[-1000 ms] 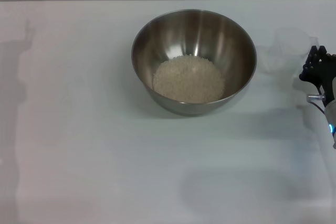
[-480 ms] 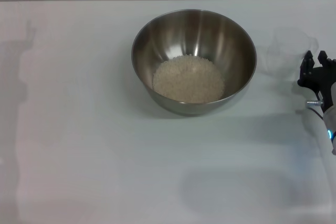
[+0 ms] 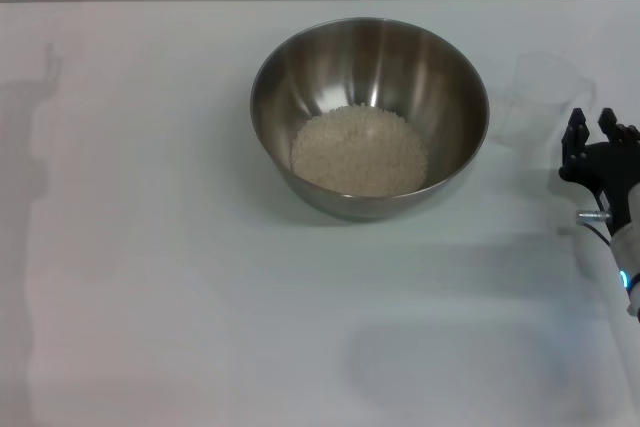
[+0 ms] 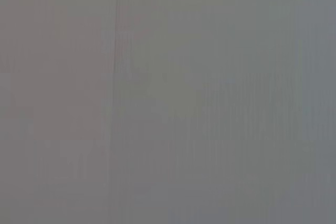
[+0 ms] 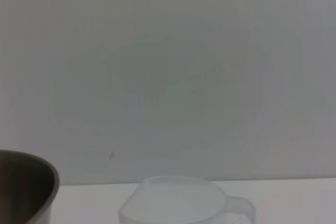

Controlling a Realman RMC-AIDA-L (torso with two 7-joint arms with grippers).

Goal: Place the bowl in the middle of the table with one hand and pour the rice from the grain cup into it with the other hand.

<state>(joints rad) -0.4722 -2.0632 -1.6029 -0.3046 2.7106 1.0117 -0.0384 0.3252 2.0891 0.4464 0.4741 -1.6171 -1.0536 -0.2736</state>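
- My right gripper (image 3: 592,127) has pulled back toward me and away from the grain cup (image 3: 538,97) over the last second; it was up against the cup's side and its fingertips are still right at the handle.
- As it backed off, the two black fingers (image 3: 573,132) went from bunched together to visibly spread.
- I read that as the release finished: the cup stands upright on its own to the right of the steel mixing bowl (image 3: 460,77), close by it; I cannot tell from the head view whether the two touch.
- The cup looks empty from the head view; the right wrist view shows its rim and small handle (image 5: 239,208), with no grains I can make out.
- The rice (image 3: 358,150) lies as a low, pale heap in the bottom of the bowl, and the bowl has not shifted. It sits about mid-table, slightly toward the far edge.
- So both parts of the job look done to me: bowl placed, rice poured. What remains is only to retract the arm.
- Jaws on the right: moderately open, holding nothing.
- My left gripper is out of the head view altogether, and its wrist camera gives me only a blank grey surface, so I can say nothing of its jaws.
- My one caution: the cup is light, so I would draw the right arm straight back rather than swing past it.
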